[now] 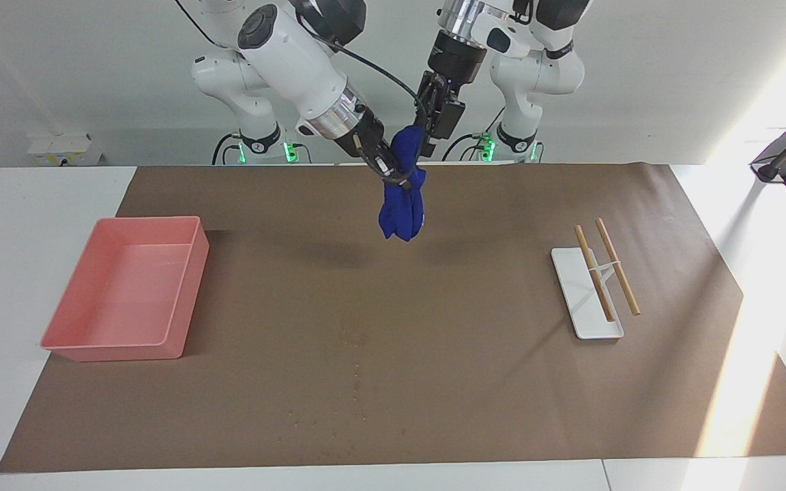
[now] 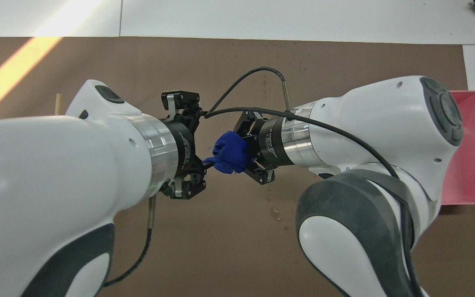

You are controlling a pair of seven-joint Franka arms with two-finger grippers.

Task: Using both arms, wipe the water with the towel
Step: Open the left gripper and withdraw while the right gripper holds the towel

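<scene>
Towel (image 1: 401, 198) hanging from right hand (image 1: 393, 174), clamped on it, above surface's robot-side edge; left hand (image 1: 436, 123) spread apart just beside.

— Where is the towel (image 1: 401, 198) found?
— It is held up by the right tool (image 1: 393, 170) over the mat (image 1: 475, 382), at the robots' edge; the left tool (image 1: 430, 129) is beside its top.
— And the rest?
— The tray (image 1: 65, 341) is set toward the right arm's end, the holder (image 1: 574, 300) with sticks (image 1: 617, 266) toward the left arm's. The water (image 1: 354, 336) lies between them, farther from the robots.
</scene>
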